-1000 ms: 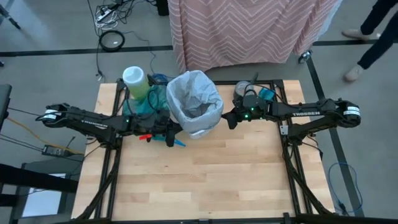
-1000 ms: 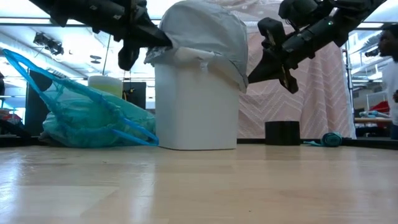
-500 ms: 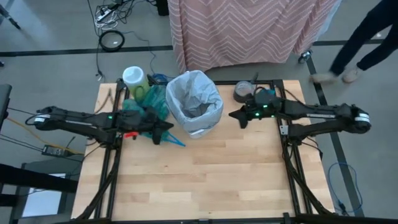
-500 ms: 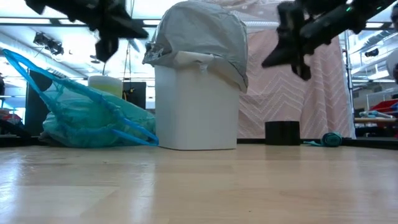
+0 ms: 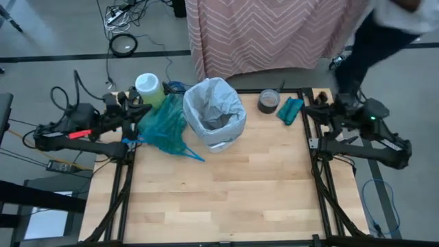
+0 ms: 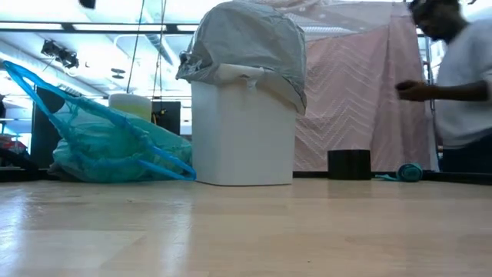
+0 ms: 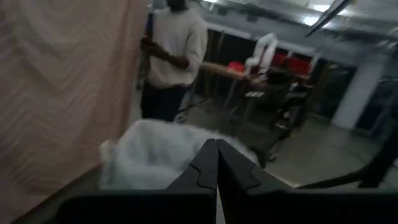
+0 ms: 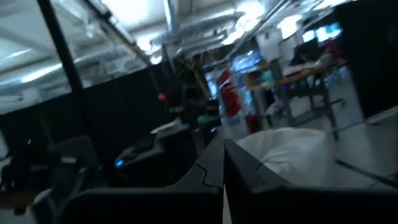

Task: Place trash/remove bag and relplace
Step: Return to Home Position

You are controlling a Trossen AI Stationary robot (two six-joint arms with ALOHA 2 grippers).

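Observation:
A small white bin (image 5: 218, 140) (image 6: 242, 127) stands at the far middle of the table, with a pale grey bag (image 5: 214, 103) (image 6: 250, 42) draped over its rim. The teal-green bag (image 5: 164, 127) (image 6: 108, 146) lies bunched on the table against the bin's left side. No loose trash shows. My left gripper (image 5: 137, 110) (image 7: 216, 158) is shut and drawn back at the table's left edge, clear of the bags. My right gripper (image 5: 306, 110) (image 8: 224, 158) is shut at the right edge. Neither gripper appears in the low view.
A yellow-green roll (image 5: 149, 88) stands at the far left corner. A dark tape roll (image 5: 269, 101) and a teal cloth (image 5: 291, 110) lie at the far right. A person (image 5: 384, 34) walks past the far right corner. The near half of the table (image 5: 226, 199) is bare wood.
Both grippers have pulled away from the bin's rim and risen, the left toward the table's left edge, the right toward the right edge. Both have left the low view. The grey bag stays over the rim. The person has walked closer to the table.

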